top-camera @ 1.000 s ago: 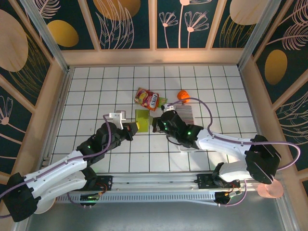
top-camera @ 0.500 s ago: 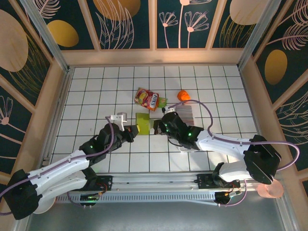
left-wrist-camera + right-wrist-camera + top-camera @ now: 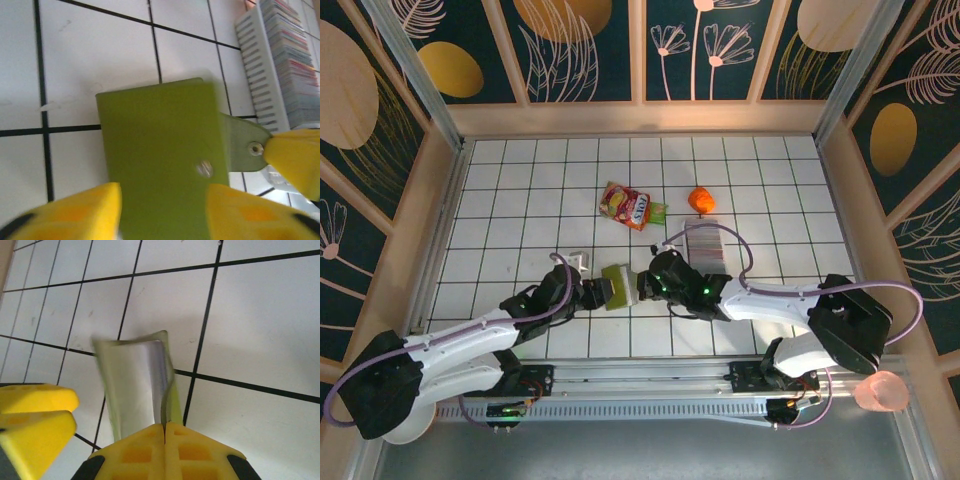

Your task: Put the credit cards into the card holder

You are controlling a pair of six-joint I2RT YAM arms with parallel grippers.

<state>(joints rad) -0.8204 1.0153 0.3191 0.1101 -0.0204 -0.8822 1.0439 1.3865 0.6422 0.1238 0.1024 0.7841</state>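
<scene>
left gripper (image 3: 162, 212) fingers apart, straddling olive card holder (image 3: 160, 150); right gripper (image 3: 292, 157) on its snap tab. credit cards (image 3: 295, 55) in white tray (image 3: 257, 70), top right.

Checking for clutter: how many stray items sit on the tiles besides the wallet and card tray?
2. A snack packet lies beyond the wallet; an orange object sits right of it, just beyond the card tray. Others may be hidden.

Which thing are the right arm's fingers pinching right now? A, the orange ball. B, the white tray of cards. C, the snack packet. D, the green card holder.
D: in the right wrist view the right fingers are closed together on the edge of the olive-green card holder.
</scene>
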